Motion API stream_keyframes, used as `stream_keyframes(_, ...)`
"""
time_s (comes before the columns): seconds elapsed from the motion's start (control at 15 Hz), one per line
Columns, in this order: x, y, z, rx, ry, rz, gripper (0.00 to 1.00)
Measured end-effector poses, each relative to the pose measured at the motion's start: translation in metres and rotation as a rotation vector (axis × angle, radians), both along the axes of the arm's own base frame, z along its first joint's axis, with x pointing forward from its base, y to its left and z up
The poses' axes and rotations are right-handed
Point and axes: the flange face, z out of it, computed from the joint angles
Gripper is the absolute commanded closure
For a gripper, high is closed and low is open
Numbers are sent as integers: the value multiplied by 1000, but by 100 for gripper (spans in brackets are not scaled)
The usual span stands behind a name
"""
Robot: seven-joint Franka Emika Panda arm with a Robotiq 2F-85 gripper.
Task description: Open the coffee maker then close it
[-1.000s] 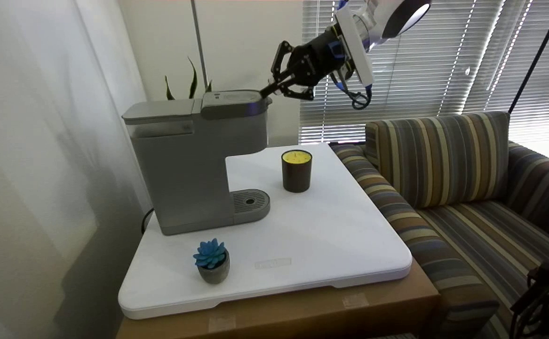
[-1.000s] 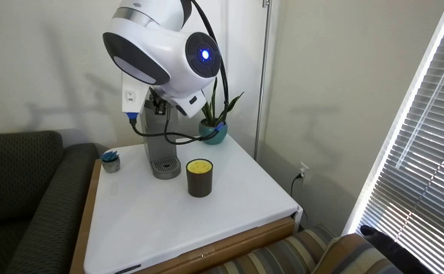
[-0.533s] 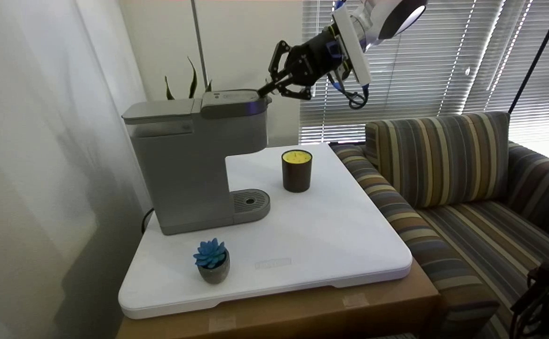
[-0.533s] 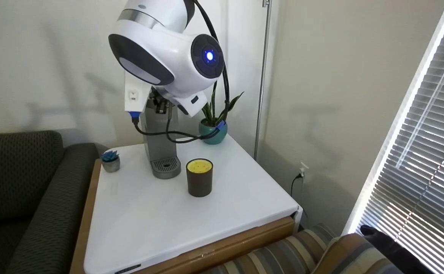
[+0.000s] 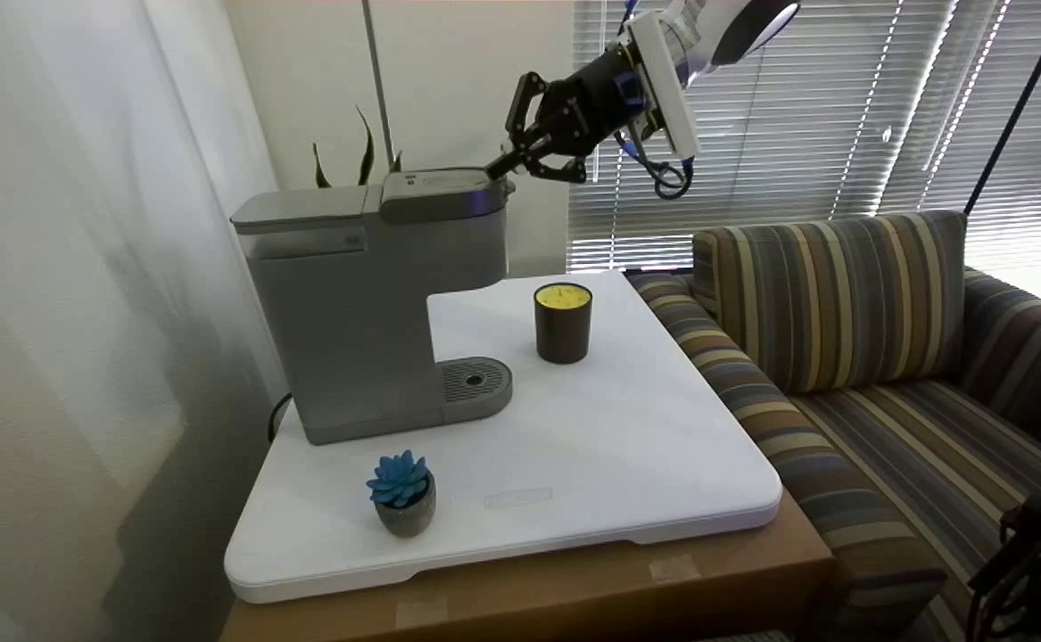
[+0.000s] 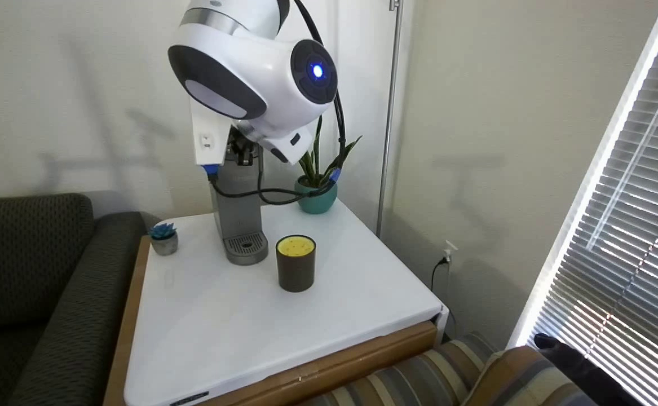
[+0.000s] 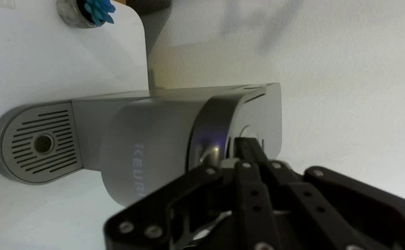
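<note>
Coffee mkr (image 5: 359, 308) x1; gripper (image 5: 492, 170) x1 (closed)

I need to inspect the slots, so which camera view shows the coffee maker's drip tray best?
The wrist view. There the drip tray of the coffee maker appears largest, seen from above and unblocked, its slots and round hole distinct. Both exterior views show it too, but smaller and more slanted, its slots less clear.

Both exterior views face the coffee maker (image 5: 355, 334), seemingly from adjacent sides.
</note>
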Motion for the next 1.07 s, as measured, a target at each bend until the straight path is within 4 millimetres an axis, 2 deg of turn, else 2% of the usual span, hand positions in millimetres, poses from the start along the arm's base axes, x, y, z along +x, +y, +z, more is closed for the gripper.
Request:
stream_keyframes(0.2,11,-2,18,-78,-54,64,100)
stream_keyframes(0.6,34,-3,81,-283,-180,240,100)
stream_keyframes(1.07,26,-12,145,-545,-147,556,100)
